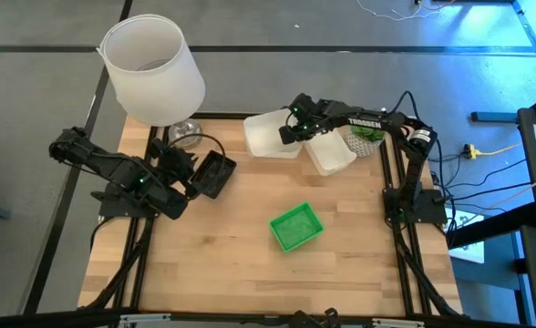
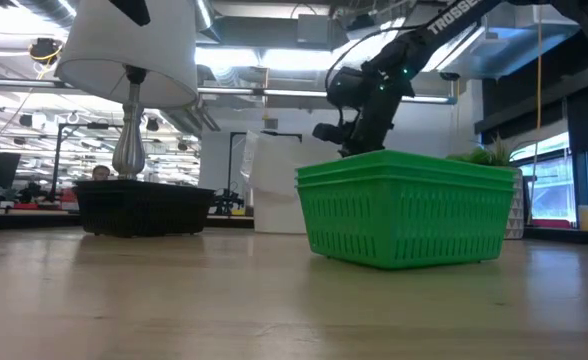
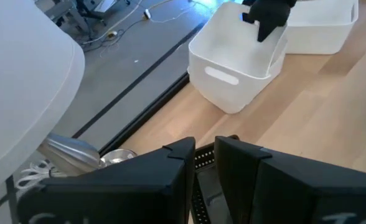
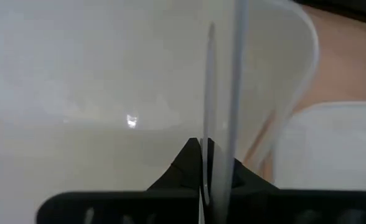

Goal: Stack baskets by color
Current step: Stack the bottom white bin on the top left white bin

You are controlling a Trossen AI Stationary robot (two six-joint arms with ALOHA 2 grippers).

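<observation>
Wooden table (image 1: 231, 273), green baskets (image 1: 296, 227), white baskets (image 1: 270, 135), lamp (image 1: 154, 68)

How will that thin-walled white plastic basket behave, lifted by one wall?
The right gripper is shut on a wall of the white plastic basket. Empty and thin-walled, it is probably light. Held at one edge, it will likely tilt. The wall looks glossy, so it may slip or flex.
</observation>
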